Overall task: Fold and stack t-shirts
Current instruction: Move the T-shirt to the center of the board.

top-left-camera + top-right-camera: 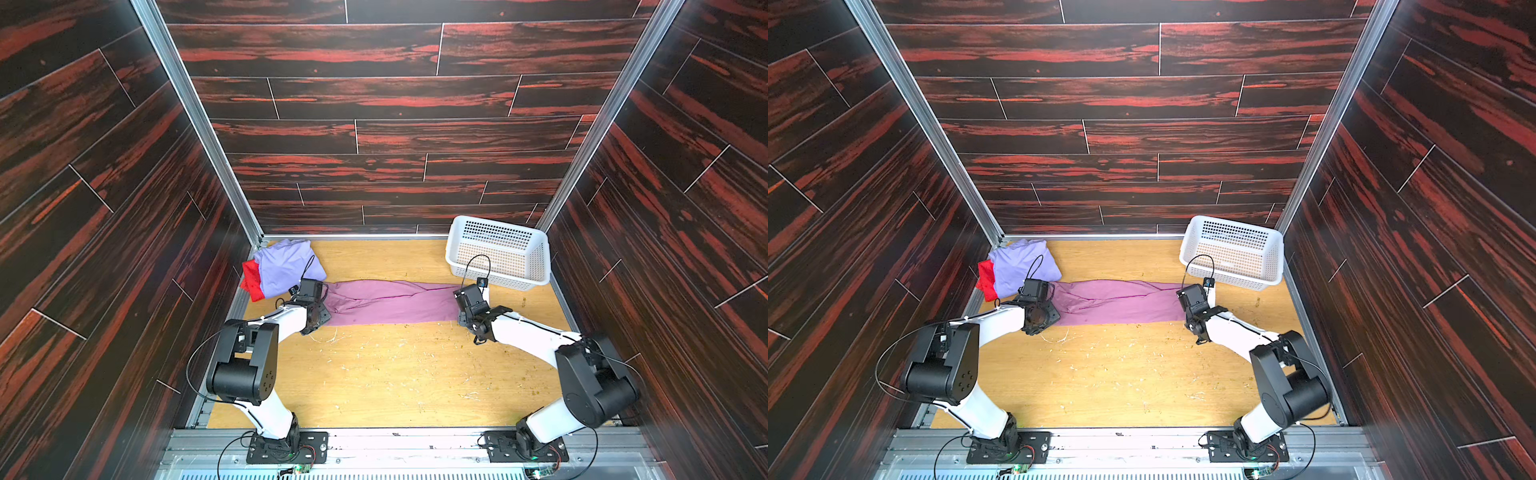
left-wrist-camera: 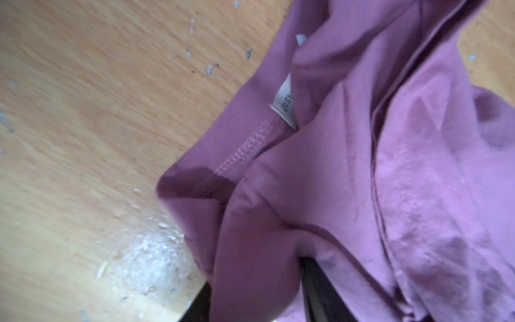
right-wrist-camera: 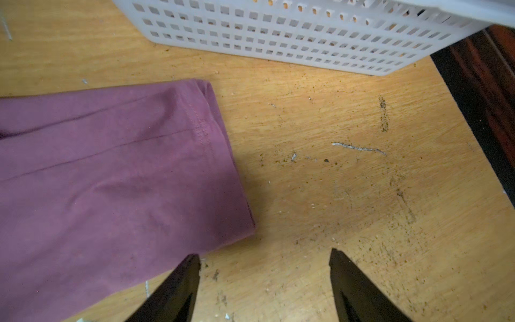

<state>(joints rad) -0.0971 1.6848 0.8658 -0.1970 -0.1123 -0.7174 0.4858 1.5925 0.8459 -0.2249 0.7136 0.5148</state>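
The pink-mauve t-shirt [image 1: 390, 301] [image 1: 1117, 301] lies as a long folded strip across the far part of the table. My left gripper [image 1: 321, 320] [image 1: 1043, 318] points down onto its left end. In the left wrist view a fold of the shirt [image 2: 362, 167] fills the gap between the black fingers of the gripper [image 2: 256, 278], and a white label [image 2: 287, 103] shows. My right gripper [image 1: 468, 313] [image 3: 264, 256] stands open over bare wood just beside the shirt's right end [image 3: 111, 167]. The lavender t-shirt [image 1: 286, 264] lies on the red t-shirt [image 1: 252, 280] in the far left corner.
A white perforated basket [image 1: 494, 279] [image 3: 278, 36] stands tilted in the far right corner, close behind the right gripper. Dark wood-patterned walls close in the table on three sides. The wooden table [image 1: 395, 374] carries scattered crumbs and scuffs.
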